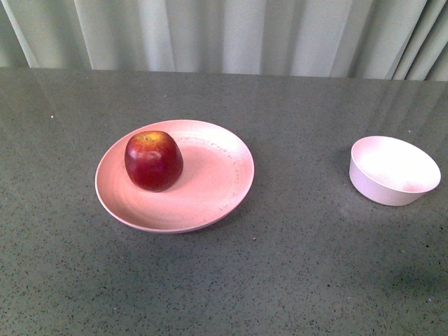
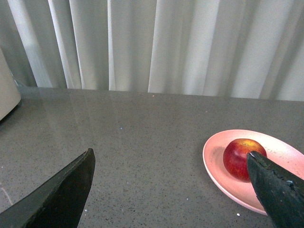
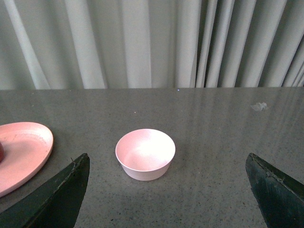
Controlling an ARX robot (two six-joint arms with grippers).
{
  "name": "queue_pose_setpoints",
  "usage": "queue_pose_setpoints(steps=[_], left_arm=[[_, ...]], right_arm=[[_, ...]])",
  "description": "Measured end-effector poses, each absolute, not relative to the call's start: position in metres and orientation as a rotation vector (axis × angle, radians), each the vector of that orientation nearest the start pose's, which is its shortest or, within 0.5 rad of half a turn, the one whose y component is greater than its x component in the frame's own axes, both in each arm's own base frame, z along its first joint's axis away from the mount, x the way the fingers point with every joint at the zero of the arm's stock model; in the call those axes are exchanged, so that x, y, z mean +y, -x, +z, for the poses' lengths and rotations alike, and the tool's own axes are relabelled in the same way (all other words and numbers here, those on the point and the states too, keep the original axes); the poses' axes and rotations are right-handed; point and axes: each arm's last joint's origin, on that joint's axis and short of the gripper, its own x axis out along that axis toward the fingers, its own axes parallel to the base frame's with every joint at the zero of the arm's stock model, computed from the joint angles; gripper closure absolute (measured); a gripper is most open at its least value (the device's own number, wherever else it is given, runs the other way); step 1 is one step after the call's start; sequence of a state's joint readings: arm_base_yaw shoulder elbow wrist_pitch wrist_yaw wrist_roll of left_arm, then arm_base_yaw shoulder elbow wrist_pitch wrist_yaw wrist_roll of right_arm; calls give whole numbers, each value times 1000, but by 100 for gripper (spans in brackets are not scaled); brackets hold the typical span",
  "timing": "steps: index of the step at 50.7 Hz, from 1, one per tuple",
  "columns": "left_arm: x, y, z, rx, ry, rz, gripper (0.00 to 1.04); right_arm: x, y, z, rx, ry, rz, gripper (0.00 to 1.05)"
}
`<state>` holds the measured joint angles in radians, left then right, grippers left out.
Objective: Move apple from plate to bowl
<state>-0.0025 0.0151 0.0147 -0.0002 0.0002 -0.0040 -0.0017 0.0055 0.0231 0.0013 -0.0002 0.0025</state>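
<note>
A dark red apple [image 1: 153, 160] with a yellowish top rests on the left half of the wide salmon-pink plate [image 1: 217, 175] at the table's middle left. The small pale pink bowl [image 1: 393, 170] stands empty at the right. Neither arm shows in the front view. In the left wrist view my left gripper [image 2: 171, 159] is open over bare table, with the apple [image 2: 240, 156] and plate [image 2: 216, 166] partly behind one fingertip [image 2: 273, 183]. In the right wrist view my right gripper [image 3: 167, 161] is open, the bowl [image 3: 145, 154] just ahead of it and the plate's [image 3: 23, 152] edge off to one side.
The grey speckled table [image 1: 294, 273] ends at a pale pleated curtain [image 1: 231, 35] along the back. A rounded off-white object [image 2: 7, 90] sits at the edge of the left wrist view. A small pale scrap [image 3: 259, 106] lies on the table beyond the bowl.
</note>
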Motion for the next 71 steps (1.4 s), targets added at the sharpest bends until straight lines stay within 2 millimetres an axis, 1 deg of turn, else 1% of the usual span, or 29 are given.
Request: queue_pose_setpoints(steps=[46, 47, 48, 50, 51, 52, 54, 57, 59, 61, 62, 65, 67, 68, 69, 71], left_arm=[[0, -98, 167, 1, 4, -3, 9], [0, -98, 167, 1, 4, -3, 9], [0, -98, 167, 1, 4, -2, 9], [0, -98, 167, 1, 4, -3, 9], [0, -98, 167, 1, 4, -3, 9], [0, -98, 167, 1, 4, -3, 9], [0, -98, 167, 1, 4, -3, 9], [0, -98, 167, 1, 4, -3, 9], [0, -98, 167, 1, 4, -3, 9], [0, -98, 167, 1, 4, -3, 9], [0, -98, 167, 1, 4, -3, 9], [0, -98, 167, 1, 4, -3, 9], [0, -98, 167, 1, 4, -3, 9], [0, -98, 167, 1, 4, -3, 9], [0, -98, 167, 1, 4, -3, 9], [0, -98, 167, 1, 4, -3, 9]], right_arm=[[0, -97, 171, -19, -2, -2, 9], [0, -97, 170, 12, -13, 9, 9], [0, -97, 170, 95, -40, 37, 9], [-3, -100, 170, 300, -77, 34, 9], [-5, -104, 172, 368, -91, 29, 9], [-6, -105, 172, 380, -94, 25, 9], [-13, -117, 177, 428, -102, -11, 9], [-24, -140, 191, 417, -87, -52, 9], [-30, -157, 198, 409, -85, -60, 9], [-35, -179, 202, 418, -88, -56, 9], [-37, -192, 202, 433, -91, -52, 9], [-40, -215, 196, 469, -93, -56, 9], [-40, -232, 188, 511, -106, -47, 9], [-40, -237, 186, 524, -110, -45, 9], [-39, -248, 179, 559, -118, -39, 9], [-38, -263, 167, 612, -131, -31, 9]])
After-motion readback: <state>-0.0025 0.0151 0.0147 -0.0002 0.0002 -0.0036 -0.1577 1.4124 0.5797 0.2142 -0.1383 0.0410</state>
